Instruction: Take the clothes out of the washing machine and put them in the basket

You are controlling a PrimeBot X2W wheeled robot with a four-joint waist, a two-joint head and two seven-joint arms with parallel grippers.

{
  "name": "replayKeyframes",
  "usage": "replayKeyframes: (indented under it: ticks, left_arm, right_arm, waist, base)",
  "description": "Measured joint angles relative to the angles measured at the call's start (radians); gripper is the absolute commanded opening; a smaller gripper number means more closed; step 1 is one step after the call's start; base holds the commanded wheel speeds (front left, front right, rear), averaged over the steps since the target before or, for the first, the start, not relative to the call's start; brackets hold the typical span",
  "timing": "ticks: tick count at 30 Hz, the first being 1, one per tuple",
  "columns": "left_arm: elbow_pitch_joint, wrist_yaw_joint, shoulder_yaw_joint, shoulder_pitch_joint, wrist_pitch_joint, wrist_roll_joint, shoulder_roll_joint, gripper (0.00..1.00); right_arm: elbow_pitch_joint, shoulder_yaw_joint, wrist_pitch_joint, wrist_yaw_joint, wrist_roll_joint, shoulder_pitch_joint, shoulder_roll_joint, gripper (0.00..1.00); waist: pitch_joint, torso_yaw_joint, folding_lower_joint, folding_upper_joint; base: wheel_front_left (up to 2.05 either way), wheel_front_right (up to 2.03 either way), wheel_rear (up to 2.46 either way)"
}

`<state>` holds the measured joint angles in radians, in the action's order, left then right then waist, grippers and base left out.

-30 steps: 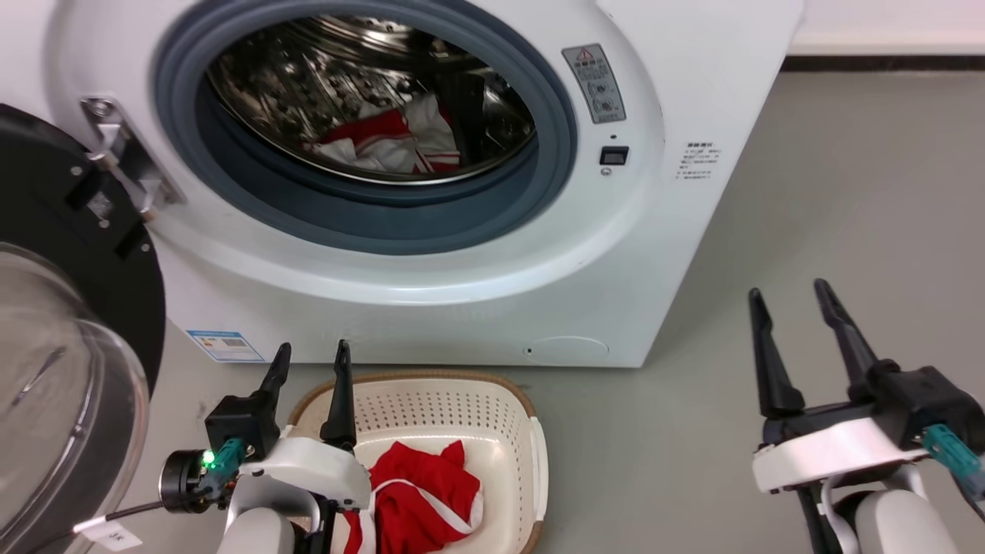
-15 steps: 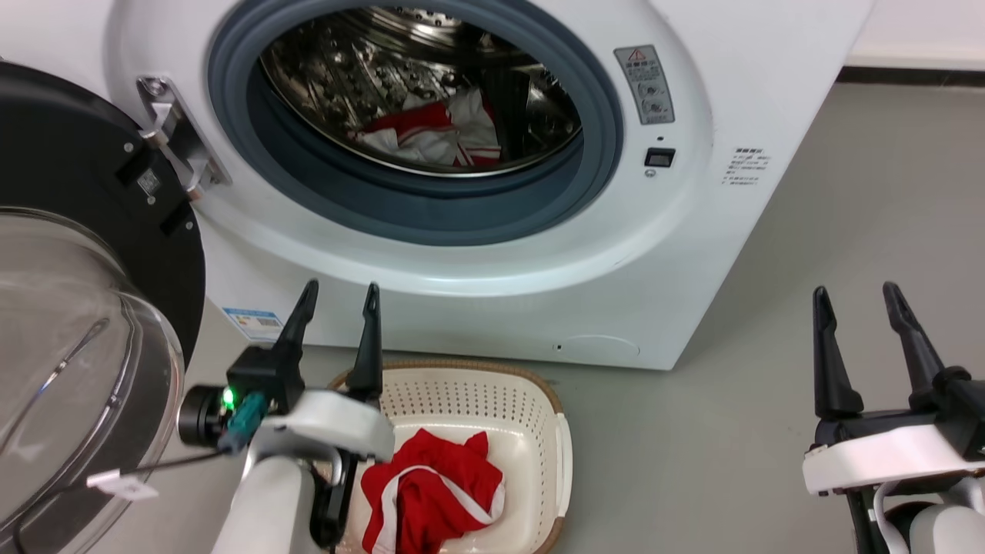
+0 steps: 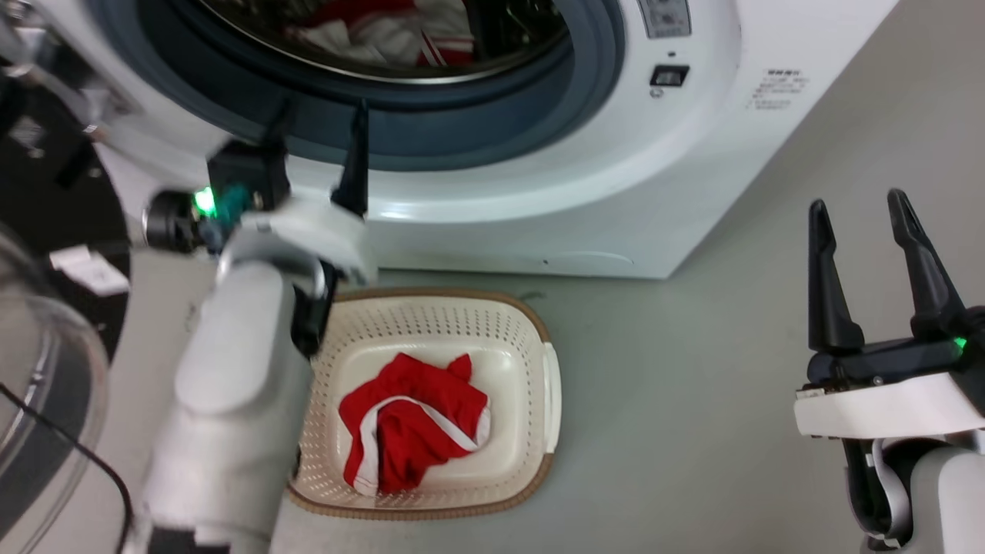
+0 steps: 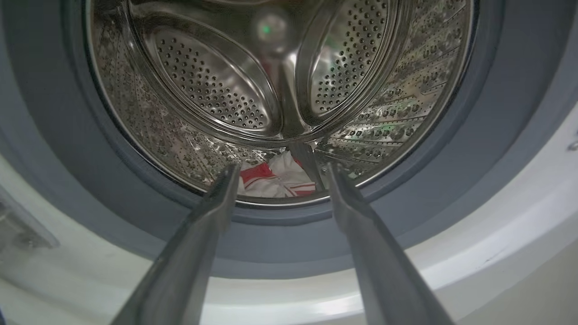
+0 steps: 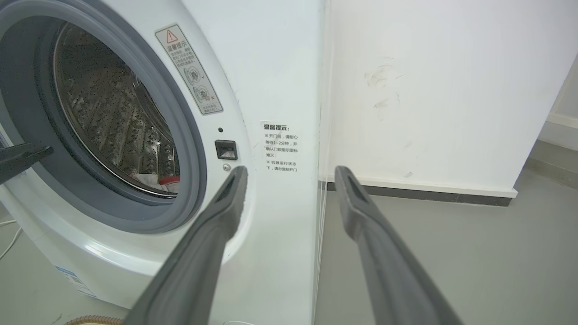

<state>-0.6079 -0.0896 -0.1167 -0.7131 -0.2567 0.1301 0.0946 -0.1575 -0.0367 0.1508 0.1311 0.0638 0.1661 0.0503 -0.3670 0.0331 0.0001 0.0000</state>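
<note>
The washing machine stands open, and red and white clothes lie at the bottom of its steel drum. My left gripper is open and empty, raised in front of the grey rubber ring and pointing into the opening. In the left wrist view the clothes show beyond the left gripper, apart from it. Below the machine, the basket holds one red garment with white trim. My right gripper hangs open and empty over the floor at the right; in the right wrist view that gripper faces the machine's front corner.
The black-rimmed glass door is swung open at the far left, close to my left forearm. A black cable trails in front of it. Grey floor spreads right of the basket, and a white wall stands beside the machine.
My left gripper has risen from beside the basket up to the drum opening, staying open. The head camera has shifted and tipped downward. The right gripper has barely moved.
</note>
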Motion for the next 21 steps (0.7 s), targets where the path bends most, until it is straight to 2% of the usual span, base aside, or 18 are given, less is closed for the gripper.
replayKeyframes:
  ticks: [7,13,21]
  left_arm:
    - [-0.201,-0.007,-0.012,-0.288,0.083,-0.029,0.068,1.00]
    - [-0.364,-0.009,-0.021,-0.482,0.168,-0.049,0.147,1.00]
    - [-0.487,-0.016,-0.057,-0.711,0.333,-0.099,0.272,1.00]
  right_arm:
    - [-0.009,0.059,0.030,0.000,0.029,0.044,0.000,1.00]
    - [0.025,0.133,0.068,0.000,0.073,0.078,0.000,1.00]
    - [0.061,0.215,0.104,0.000,0.145,0.122,0.001,1.00]
  waist:
    - [-0.105,-0.065,0.0001,0.0000]
    - [-0.183,-0.145,0.0001,0.0000]
    - [-0.304,-0.248,0.0002,0.0000]
  base:
    - [0.00,0.00,0.00]
    - [0.00,0.00,0.00]
    - [0.00,0.00,0.00]
